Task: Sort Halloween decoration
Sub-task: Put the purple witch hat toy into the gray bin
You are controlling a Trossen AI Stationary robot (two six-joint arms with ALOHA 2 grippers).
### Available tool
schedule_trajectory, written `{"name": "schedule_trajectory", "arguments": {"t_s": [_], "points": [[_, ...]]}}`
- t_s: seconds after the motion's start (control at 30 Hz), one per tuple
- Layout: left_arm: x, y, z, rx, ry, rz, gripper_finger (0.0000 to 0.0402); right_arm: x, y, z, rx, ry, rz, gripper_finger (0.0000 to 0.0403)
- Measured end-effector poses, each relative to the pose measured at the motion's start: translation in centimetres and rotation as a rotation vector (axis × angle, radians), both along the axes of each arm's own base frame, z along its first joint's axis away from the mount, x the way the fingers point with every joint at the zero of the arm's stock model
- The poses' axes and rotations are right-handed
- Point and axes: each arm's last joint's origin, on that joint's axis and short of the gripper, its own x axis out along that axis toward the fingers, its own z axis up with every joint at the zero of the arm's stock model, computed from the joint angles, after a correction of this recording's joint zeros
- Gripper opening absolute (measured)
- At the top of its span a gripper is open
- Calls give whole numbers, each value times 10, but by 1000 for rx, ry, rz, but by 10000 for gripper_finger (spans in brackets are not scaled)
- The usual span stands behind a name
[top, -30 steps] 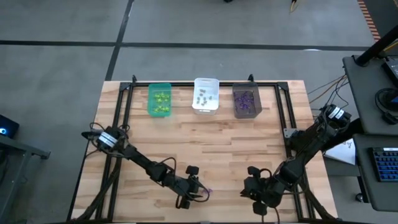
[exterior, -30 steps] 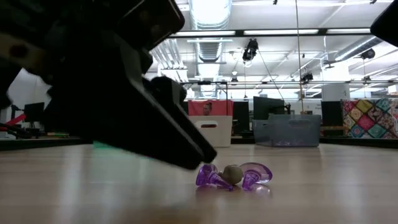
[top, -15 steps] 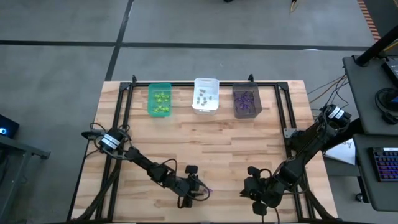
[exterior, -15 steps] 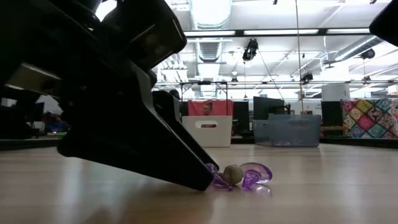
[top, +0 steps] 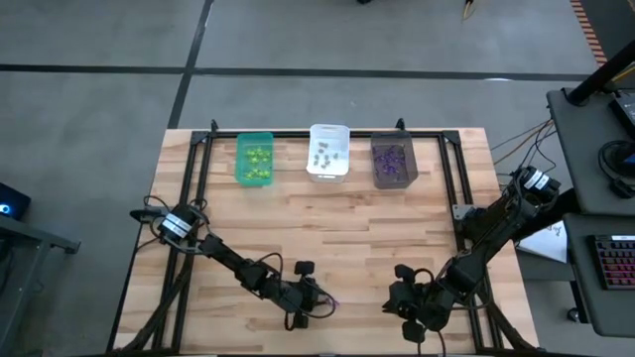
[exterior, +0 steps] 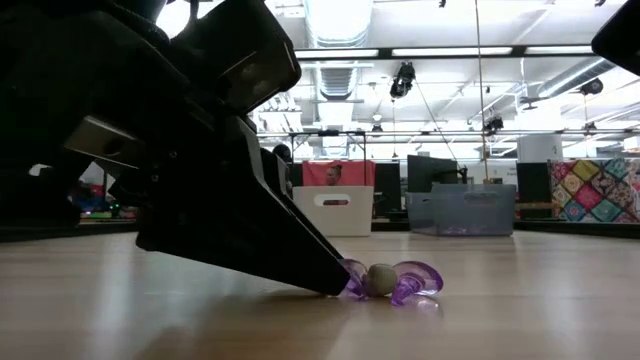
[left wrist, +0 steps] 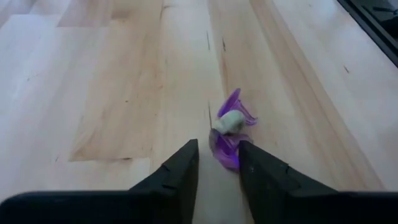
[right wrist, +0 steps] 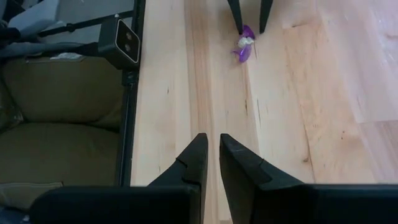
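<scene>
The purple trinket [left wrist: 227, 134] lies on the wooden table [top: 397, 228] near its front edge, well away from the green bin [top: 254, 159], white bin [top: 328, 151] and dark grey bin [top: 393, 161] along the back. The left gripper [left wrist: 217, 158] is low over it, jaws spread with one end of the trinket between the tips. The right gripper [right wrist: 212, 155] waits near the trinket, jaws almost pressed together, holding nothing.

From my seat the light is bright and even, coming from long ceiling strip lamps [exterior: 340, 22] that flare white in the low view. There the near dark arm housing [exterior: 190, 150] looks soft, perhaps out of focus. The pale wooden tabletop [left wrist: 112, 93] shows only faint shadows.
</scene>
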Motion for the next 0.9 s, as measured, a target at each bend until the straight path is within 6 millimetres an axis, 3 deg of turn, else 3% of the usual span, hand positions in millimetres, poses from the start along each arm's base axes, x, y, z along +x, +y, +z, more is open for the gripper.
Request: {"name": "schedule_trajectory", "arguments": {"t_s": [0.43,0.9], "points": [[0,1,0,-1,-2,16,6,0,0,0,-2,-2,-3,34],[-1,0,5,23,-40,72,0,-8,3,-5,-33,-33,-41,34]]}}
